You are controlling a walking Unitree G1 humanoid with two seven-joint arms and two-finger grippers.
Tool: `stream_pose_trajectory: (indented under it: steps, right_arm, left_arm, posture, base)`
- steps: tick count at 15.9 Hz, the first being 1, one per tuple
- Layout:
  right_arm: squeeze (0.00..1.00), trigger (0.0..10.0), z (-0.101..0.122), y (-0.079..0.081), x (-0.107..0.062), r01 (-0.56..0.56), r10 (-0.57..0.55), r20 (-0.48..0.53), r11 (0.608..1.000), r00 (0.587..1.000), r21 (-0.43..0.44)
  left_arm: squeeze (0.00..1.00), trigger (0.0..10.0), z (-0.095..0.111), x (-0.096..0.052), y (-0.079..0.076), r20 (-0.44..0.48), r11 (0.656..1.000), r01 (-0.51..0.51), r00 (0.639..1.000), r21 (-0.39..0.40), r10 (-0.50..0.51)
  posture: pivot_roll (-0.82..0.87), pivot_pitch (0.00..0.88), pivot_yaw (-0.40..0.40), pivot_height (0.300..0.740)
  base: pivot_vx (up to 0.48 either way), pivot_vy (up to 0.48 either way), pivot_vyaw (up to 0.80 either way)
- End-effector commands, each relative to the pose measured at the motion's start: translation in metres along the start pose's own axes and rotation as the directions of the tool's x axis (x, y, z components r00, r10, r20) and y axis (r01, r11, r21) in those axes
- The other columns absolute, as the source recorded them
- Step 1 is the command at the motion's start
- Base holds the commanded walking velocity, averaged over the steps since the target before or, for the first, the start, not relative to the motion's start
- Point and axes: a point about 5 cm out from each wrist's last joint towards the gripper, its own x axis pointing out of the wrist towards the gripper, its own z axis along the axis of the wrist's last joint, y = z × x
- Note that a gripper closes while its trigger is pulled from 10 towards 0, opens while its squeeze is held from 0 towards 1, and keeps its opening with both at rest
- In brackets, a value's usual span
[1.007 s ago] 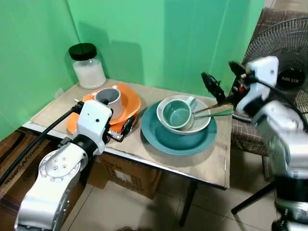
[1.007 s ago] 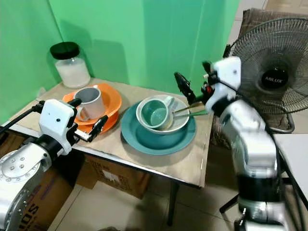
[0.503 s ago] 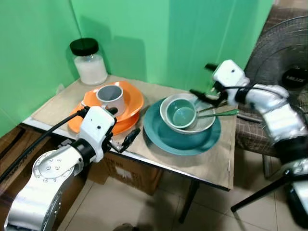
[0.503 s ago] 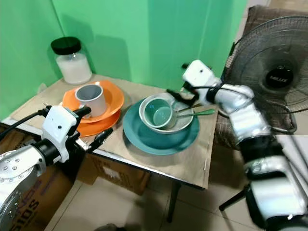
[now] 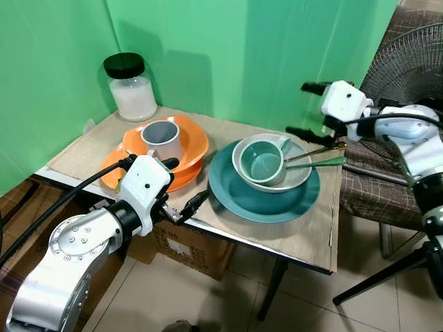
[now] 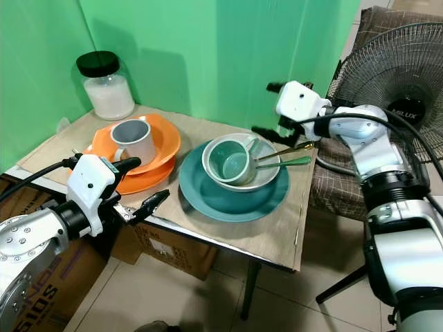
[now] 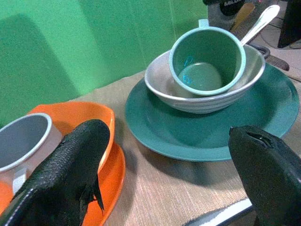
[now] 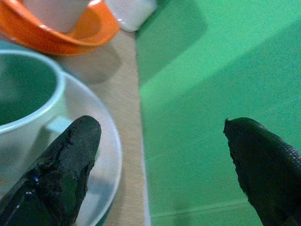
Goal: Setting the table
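A teal plate carries a grey bowl with a teal mug in it. Two pieces of cutlery, one gold and one green, lean out of the bowl to the right. To the left, stacked orange plates hold a grey mug. My right gripper hangs open just behind the bowl's far right rim, holding nothing. My left gripper stands open at the table's front edge, between the orange plates and the teal plate. Its wrist view looks across the teal plate at the mug.
The small table has a beige mat on it. A glass jar with a black lid stands at its back left corner. A standing fan and a checked chair are close on the right. A cardboard box sits underneath.
My right gripper has drawn back from the bowl's rim, to the right, still open. My left gripper has edged right along the table's front edge. The dishes have not moved.
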Motion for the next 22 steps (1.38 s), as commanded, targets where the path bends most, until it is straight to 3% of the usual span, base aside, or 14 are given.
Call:
stream_pose_trajectory:
  steps: [1,2,3,5,10,14,19,22]
  right_arm:
    - [0.0,10.0,0.001,-0.001,-0.002,-0.065,0.064,-0.021,0.997,0.998,-0.044]
    - [0.0,10.0,0.001,-0.001,-0.002,-0.065,0.064,-0.021,0.997,0.998,-0.044]
    - [0.0,10.0,-0.006,0.007,-0.003,-0.171,0.165,-0.069,0.981,0.984,-0.089]
    - [0.0,10.0,-0.009,0.014,0.002,-0.237,0.225,-0.11,0.964,0.968,-0.117]
    - [0.0,10.0,-0.01,0.01,0.009,-0.212,0.199,-0.133,0.973,0.971,-0.09]
    - [0.0,10.0,-0.005,0.012,0.017,-0.21,0.199,-0.102,0.97,0.975,-0.119]
    - [0.0,10.0,-0.001,0.016,0.02,-0.294,0.281,-0.098,0.942,0.955,-0.164]
    - [0.0,10.0,0.002,0.023,0.019,-0.395,0.383,-0.096,0.895,0.919,-0.207]
  left_arm:
    - [0.0,10.0,-0.001,0.001,-0.001,-0.004,1.0,0.026,1.0,0.008,-0.026]
    - [0.0,10.0,-0.001,0.001,-0.001,-0.004,1.0,0.026,1.0,0.008,-0.026]
    - [0.0,10.0,-0.001,0.002,-0.004,-0.004,0.998,0.057,0.998,0.004,-0.057]
    - [0.0,10.0,0.0,0.003,-0.009,-0.005,0.994,0.107,0.994,0.006,-0.107]
    - [0.0,10.0,0.003,0.006,-0.015,-0.01,0.98,0.199,0.98,0.013,-0.199]
    - [0.0,10.0,0.003,0.007,-0.019,-0.023,0.965,0.264,0.964,0.011,-0.263]
    - [0.0,10.0,0.001,0.003,-0.02,-0.036,0.964,0.266,0.963,0.012,-0.265]
    - [0.0,10.0,0.0,0.002,-0.023,-0.039,0.965,0.261,0.965,0.01,-0.26]
  posture:
    - [-0.07,0.02,0.043,0.74]
    - [-0.07,0.02,0.043,0.74]
    - [-0.07,0.019,0.044,0.74]
    - [-0.07,0.022,0.056,0.74]
    - [-0.08,0.041,0.094,0.74]
    - [-0.08,0.055,0.114,0.74]
    - [-0.06,0.051,0.092,0.74]
    - [-0.06,0.039,0.073,0.74]
  base:
    - [0.0,0.0,0.0]
    - [0.0,0.0,0.0]
    - [0.0,0.0,0.0]
    - [0.0,0.0,0.0]
    - [0.0,0.0,0.0]
    - [0.0,0.0,0.0]
    - [0.0,0.0,0.0]
    - [0.0,0.0,0.0]
